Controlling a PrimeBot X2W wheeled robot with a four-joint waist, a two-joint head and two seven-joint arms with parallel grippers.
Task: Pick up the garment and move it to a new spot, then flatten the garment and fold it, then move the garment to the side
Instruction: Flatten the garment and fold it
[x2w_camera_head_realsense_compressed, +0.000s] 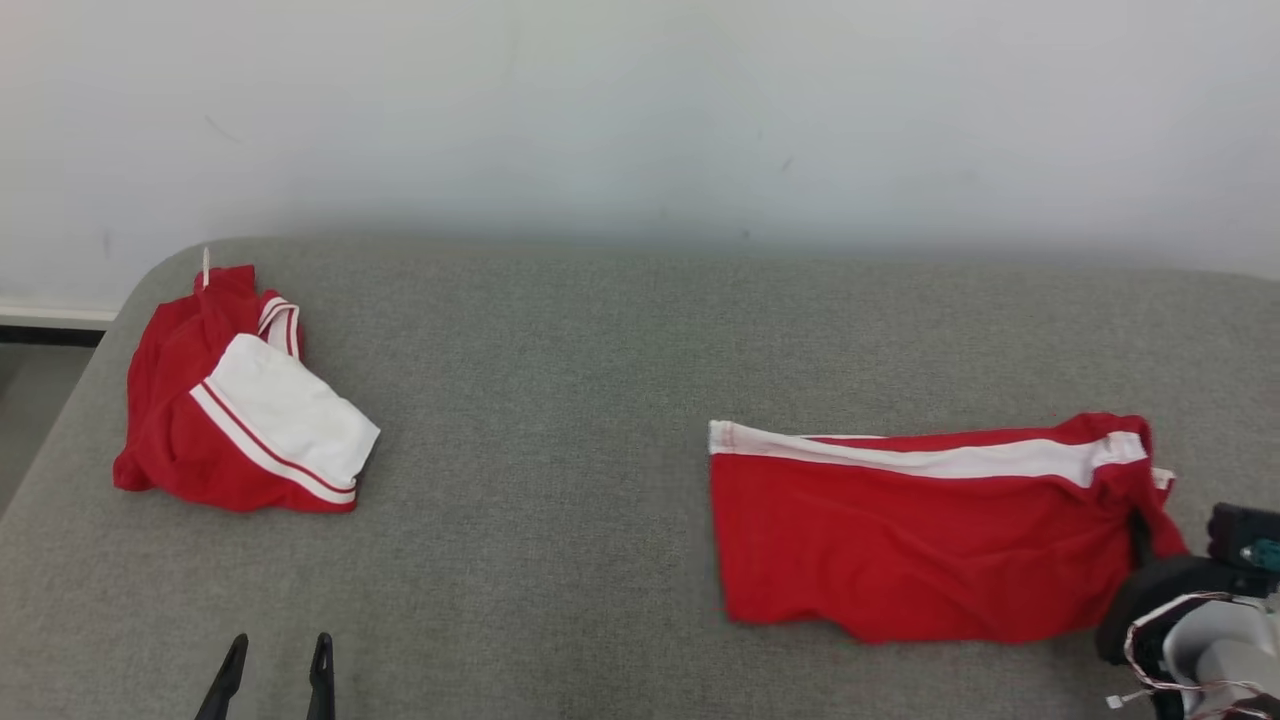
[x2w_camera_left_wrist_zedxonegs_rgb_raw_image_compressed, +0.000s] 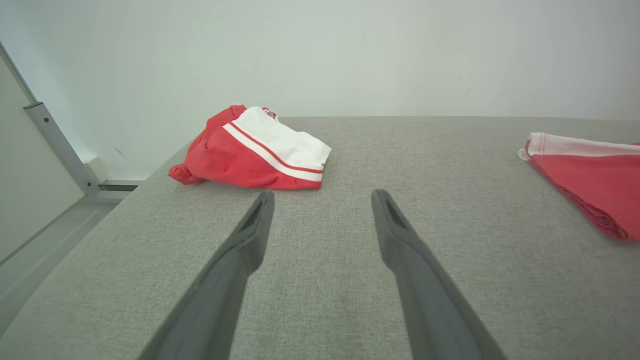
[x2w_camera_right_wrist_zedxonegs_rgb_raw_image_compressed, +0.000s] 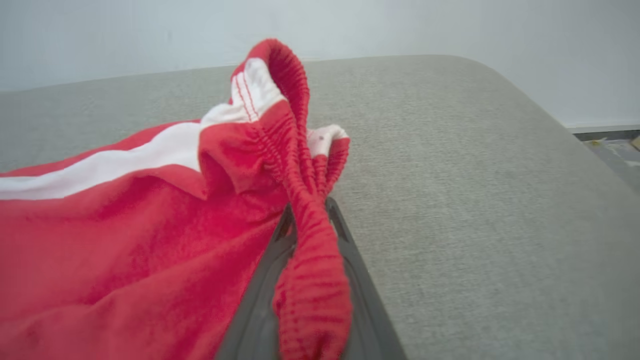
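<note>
Head view: on the grey cushion (x2w_camera_head_realsense_compressed: 560, 400), red shorts (x2w_camera_head_realsense_compressed: 920, 530) spread flat at the right, white stripe along the far edge. A second red-and-white bundle (x2w_camera_head_realsense_compressed: 240, 400) well apart at the left. At the bottom edge, the left gripper (x2w_camera_head_realsense_compressed: 278, 655), spread wide and empty. Low at the shorts' right end, the right arm (x2w_camera_head_realsense_compressed: 1190, 620), its fingers hidden there.

Left wrist view: left gripper wide over bare cushion, touching nothing. Bundle beyond the tips, a corner of the shorts off to the right.

Right wrist view: right gripper (x2w_camera_right_wrist_zedxonegs_rgb_raw_image_compressed: 310, 207) narrow, pinching the elastic waistband (x2w_camera_right_wrist_zedxonegs_rgb_raw_image_compressed: 310, 280) that runs between its fingers. Rest of the shorts lying leftward on the cushion.

Likely trouble: only a bunched loop of waistband in the pinch, so could slip free on lifting. Could also drag and twist the flat shorts into a crumple, making flattening harder.
</note>
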